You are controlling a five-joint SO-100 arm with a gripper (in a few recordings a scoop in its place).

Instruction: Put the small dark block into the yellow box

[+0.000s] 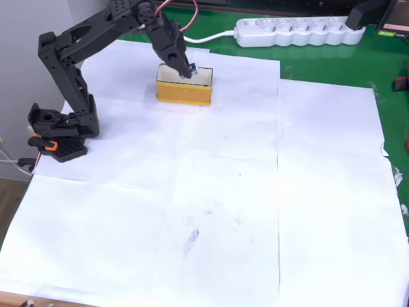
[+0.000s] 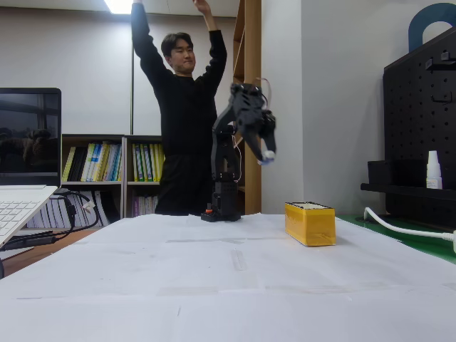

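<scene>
The yellow box (image 1: 184,91) stands at the back of the white paper; in the fixed view the yellow box (image 2: 310,223) sits right of centre, with mustard sides and a cream top. My black gripper (image 1: 188,71) hangs well above the table and, seen from overhead, lies over the box's cream top. In the fixed view the gripper (image 2: 266,154) is high up and left of the box. Its fingers are closed on the small dark block (image 2: 268,156), of which just a pale edge peeks out at the tips; the block (image 1: 190,69) is tiny from overhead.
A white power strip (image 1: 297,31) with its cable lies on the green mat behind the paper. The arm's base (image 1: 57,131) stands at the left. A person (image 2: 182,107) stands behind the table with both arms raised. A laptop (image 2: 21,203) sits at the left edge.
</scene>
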